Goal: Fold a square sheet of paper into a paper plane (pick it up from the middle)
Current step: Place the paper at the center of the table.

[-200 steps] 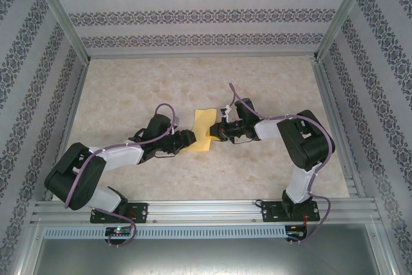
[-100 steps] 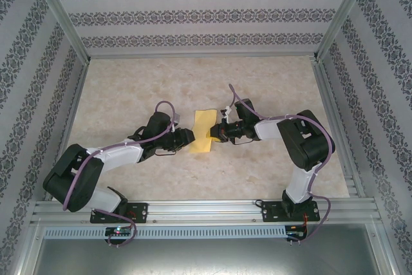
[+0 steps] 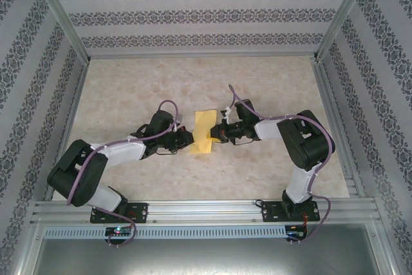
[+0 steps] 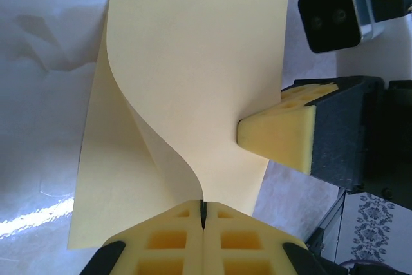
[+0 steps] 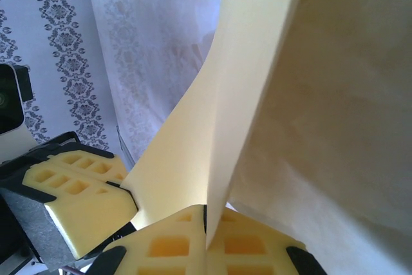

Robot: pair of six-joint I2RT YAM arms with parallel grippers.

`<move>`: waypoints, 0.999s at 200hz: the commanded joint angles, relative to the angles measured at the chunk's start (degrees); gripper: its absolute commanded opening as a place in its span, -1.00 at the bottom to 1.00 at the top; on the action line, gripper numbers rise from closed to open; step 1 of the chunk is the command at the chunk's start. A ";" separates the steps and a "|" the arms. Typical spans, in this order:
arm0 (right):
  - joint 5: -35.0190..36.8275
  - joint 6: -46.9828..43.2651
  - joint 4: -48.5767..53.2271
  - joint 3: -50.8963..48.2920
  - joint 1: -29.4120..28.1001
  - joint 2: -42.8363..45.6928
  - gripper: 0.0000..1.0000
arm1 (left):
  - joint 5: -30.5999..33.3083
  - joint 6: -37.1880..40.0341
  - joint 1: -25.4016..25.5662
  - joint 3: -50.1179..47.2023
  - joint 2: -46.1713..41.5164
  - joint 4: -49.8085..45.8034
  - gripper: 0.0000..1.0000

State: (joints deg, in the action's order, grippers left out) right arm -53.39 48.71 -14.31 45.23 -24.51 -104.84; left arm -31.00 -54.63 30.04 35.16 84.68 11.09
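Note:
The square sheet of paper point(image 3: 203, 127) is mustard yellow and doubled over into an upright strip, held off the table between the two arms. My left gripper point(image 3: 189, 138) is shut on its left edge. In the left wrist view the jaws point(image 4: 203, 209) pinch the curved upper layer of the paper point(image 4: 193, 62), and a yellow pad of the right gripper point(image 4: 277, 134) presses the sheet's opposite edge. My right gripper point(image 3: 213, 134) is shut on the right edge. In the right wrist view the paper point(image 5: 219, 114) rises out of the closed jaws point(image 5: 207, 214), with the left gripper's pad point(image 5: 84, 207) beside it.
The marble-patterned table point(image 3: 129, 88) is boxed in by patterned walls point(image 3: 206, 14) at the back and sides. An aluminium rail point(image 3: 206, 209) with both arm bases runs along the near edge.
My left gripper has closed from open onto the paper's left edge, and its arm has shifted slightly toward the sheet. The right gripper has kept its grip in place.

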 commanded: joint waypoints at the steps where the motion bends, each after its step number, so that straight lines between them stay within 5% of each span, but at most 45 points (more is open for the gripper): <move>1: 0.86 -3.27 3.03 0.36 -0.09 1.70 -0.85 | -1.00 2.49 0.30 2.16 1.05 -2.12 -0.94; 120: 10.89 -17.44 25.37 8.21 1.82 4.87 -0.20 | -2.90 3.46 0.55 3.68 3.51 -2.19 -1.00; 200: 18.14 -22.18 32.45 11.38 3.84 5.12 -0.16 | -2.92 2.51 1.59 3.34 3.38 -1.25 -0.99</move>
State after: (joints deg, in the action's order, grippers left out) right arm -38.00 28.91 15.27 55.35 -21.23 -100.53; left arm -33.01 -52.71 30.50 37.54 88.49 9.98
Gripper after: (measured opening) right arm 0.422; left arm 0.066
